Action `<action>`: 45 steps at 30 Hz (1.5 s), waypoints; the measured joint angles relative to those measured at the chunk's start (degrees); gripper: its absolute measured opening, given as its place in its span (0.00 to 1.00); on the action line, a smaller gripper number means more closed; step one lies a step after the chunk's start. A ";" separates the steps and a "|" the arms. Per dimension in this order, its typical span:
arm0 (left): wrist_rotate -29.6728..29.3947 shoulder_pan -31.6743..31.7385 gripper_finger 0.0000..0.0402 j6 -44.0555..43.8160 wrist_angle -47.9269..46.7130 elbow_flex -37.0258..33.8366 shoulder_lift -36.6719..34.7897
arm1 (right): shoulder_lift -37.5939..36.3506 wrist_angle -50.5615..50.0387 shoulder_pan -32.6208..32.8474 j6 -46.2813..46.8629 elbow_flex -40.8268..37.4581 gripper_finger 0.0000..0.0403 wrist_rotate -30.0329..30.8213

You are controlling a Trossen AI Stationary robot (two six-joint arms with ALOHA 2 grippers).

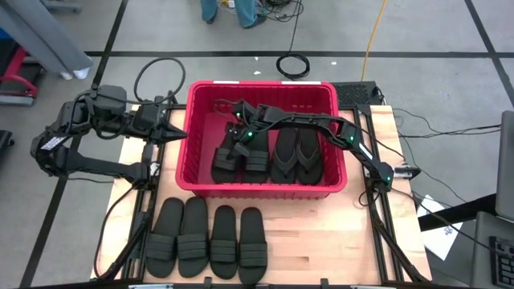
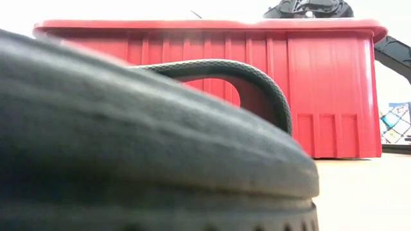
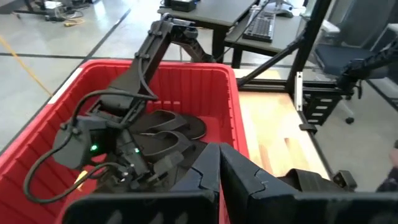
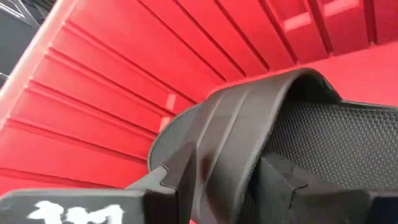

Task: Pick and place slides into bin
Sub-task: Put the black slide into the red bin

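Inside the red bin point(image 1: 265, 189), a ribbed plastic crate with a rolled rim set on the wooden bench point(image 1: 337, 241), the right tool point(image 1: 241, 138) is seen lowered over a matte black strap slide point(image 4: 261, 124); its two dark fingers point(image 4: 180, 171) are parted on either side of the wide ribbed strap, and whether they press it cannot be told; the slide's dimpled footbed is shown lying against the bin's ribbed wall. A second strap slide point(image 1: 257, 156) is laid just beside it, and a pair of thong flip-flops point(image 1: 297, 156) is laid beside those, toward the bin's right wall, leaving little bare floor. Four more strap slides point(image 1: 207, 238) are lined up side by side on the bench in front of the bin, near the front edge; bare wood is left to their right. The left tool point(image 1: 178, 134) is held closed and empty just outside the bin's left rim. The low view is largely blocked by a blurred slide sole point(image 2: 128, 147), with the bin's front wall seen behind it.
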 joint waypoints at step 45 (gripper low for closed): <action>0.07 0.00 0.02 2.09 -1.53 0.00 0.00 | -16.85 5.53 0.43 -4.31 -2.82 0.20 9.72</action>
